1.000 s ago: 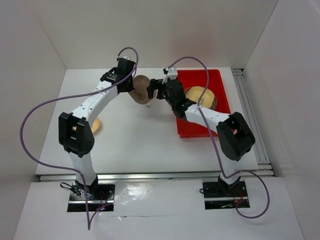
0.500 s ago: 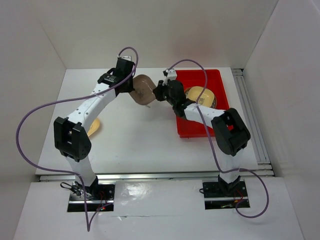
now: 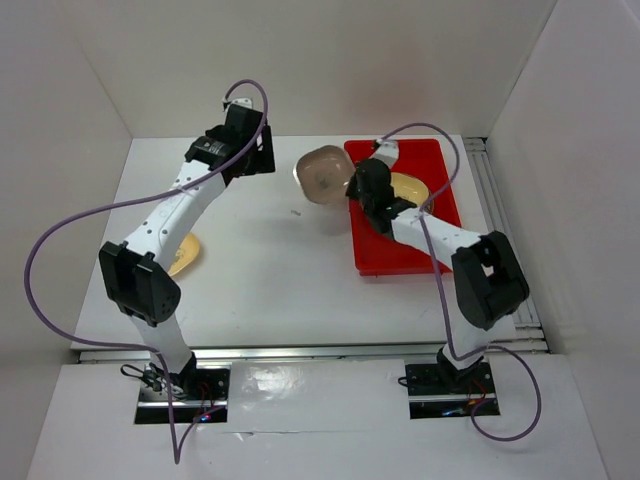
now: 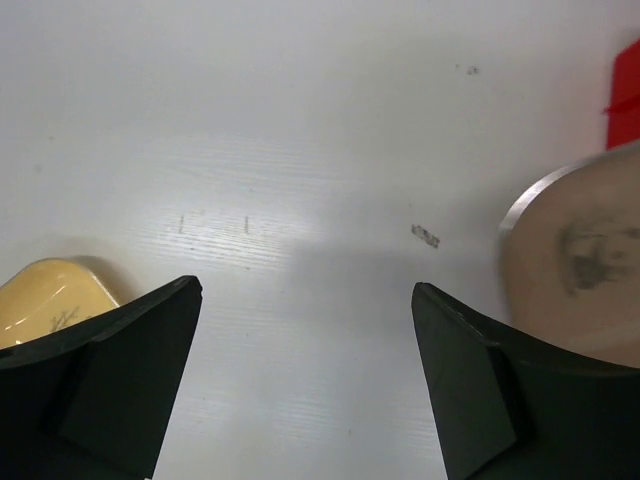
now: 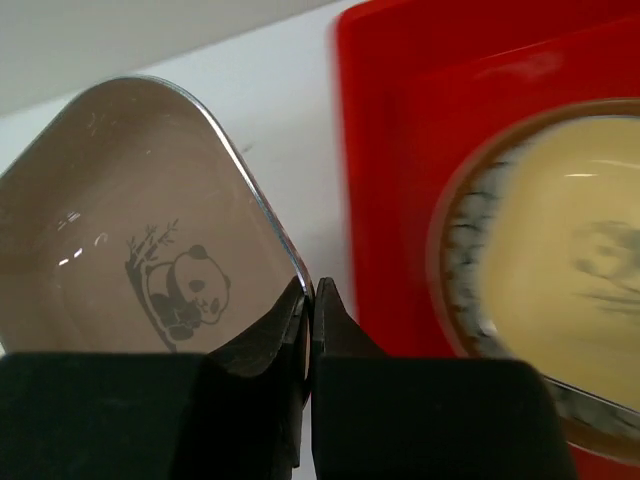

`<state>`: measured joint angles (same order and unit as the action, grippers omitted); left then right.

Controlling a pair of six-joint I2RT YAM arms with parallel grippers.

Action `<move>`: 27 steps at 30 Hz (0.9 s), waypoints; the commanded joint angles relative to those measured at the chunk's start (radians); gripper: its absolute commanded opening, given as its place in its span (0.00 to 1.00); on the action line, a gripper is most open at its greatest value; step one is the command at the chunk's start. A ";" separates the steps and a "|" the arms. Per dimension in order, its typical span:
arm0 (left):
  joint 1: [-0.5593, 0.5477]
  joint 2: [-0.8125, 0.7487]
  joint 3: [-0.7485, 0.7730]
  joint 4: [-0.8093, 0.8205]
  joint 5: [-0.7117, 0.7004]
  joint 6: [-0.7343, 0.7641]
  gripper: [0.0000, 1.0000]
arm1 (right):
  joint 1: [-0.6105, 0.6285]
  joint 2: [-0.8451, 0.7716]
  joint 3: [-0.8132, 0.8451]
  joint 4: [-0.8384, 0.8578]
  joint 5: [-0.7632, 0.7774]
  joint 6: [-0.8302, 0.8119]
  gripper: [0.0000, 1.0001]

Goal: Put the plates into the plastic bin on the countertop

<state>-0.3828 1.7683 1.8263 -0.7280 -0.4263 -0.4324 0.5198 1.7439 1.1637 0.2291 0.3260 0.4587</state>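
Note:
A brown-pink dish [image 3: 324,174] with a panda motif [image 5: 150,270] hangs tilted above the countertop [image 3: 270,260], just left of the red plastic bin [image 3: 405,250]. My right gripper [image 5: 312,292] [image 3: 352,185] is shut on its rim. Inside the bin lies a round brown-rimmed plate [image 5: 560,280] with a yellow dish on it [image 3: 410,188]. My left gripper [image 4: 305,295] [image 3: 255,155] is open with nothing between its fingers, left of the held dish [image 4: 575,275]. A yellow dish [image 3: 184,256] [image 4: 50,300] lies on the countertop under the left arm.
White walls close in the countertop on the left, back and right. A metal rail [image 3: 500,230] runs along the right side of the bin. Purple cables [image 3: 70,230] loop off both arms.
My left gripper let go of the brown-pink dish and rose a little. My right gripper closed on the dish's rim and carried it right, toward the bin.

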 commanded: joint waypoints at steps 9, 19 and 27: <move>0.036 -0.073 0.054 -0.192 -0.174 -0.178 1.00 | -0.164 -0.202 -0.091 -0.342 0.565 0.383 0.00; 0.194 -0.207 -0.117 -0.192 -0.089 -0.200 1.00 | -0.290 -0.101 -0.082 -0.370 0.460 0.485 0.00; 0.407 -0.291 -0.323 -0.166 -0.005 -0.249 1.00 | -0.280 -0.082 -0.070 -0.310 0.397 0.448 0.74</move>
<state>-0.0502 1.5154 1.5764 -0.9100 -0.4881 -0.6369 0.2298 1.6886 1.0599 -0.1349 0.7261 0.9054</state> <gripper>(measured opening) 0.998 0.542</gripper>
